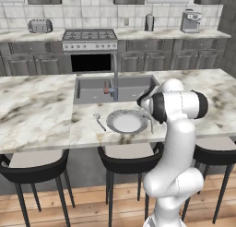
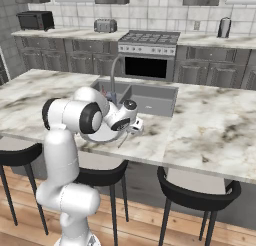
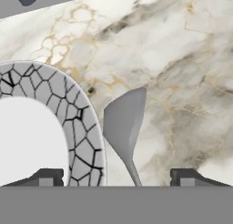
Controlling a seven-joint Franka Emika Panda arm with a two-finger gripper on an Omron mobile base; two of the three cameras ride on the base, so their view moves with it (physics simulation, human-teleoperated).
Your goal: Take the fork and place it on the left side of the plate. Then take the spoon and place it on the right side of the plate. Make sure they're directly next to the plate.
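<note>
Hand view puts my gripper (image 3: pixel 116 177) right above the counter (image 3: pixel 182 59), its two dark fingertips (image 3: pixel 45 177) spread wide apart with nothing clamped between them. In the gap between the tips I see a slim grey utensil whose flat, narrow head widens away from a thin handle; I take it for the spoon (image 3: pixel 124 123), and it lies flat on the marble. Just beside it sits the plate (image 3: pixel 86 127), with a crackle-patterned rim and a plain white middle; I cannot tell whether the two touch.

From the left base view, the plate (image 1: pixel 126 121) rests near the front edge of the island, just in front of the sink (image 1: pixel 94 89). The spoon (image 1: pixel 151 123) shows as a thin line at the plate's right edge, partly hidden by my arm. The fork (image 1: pixel 98 121) lies on the plate's left side, close by but apart from it, its head toward the far end.

In the right base view the gripper (image 2: pixel 134 125) hangs low over the counter near the plate.
</note>
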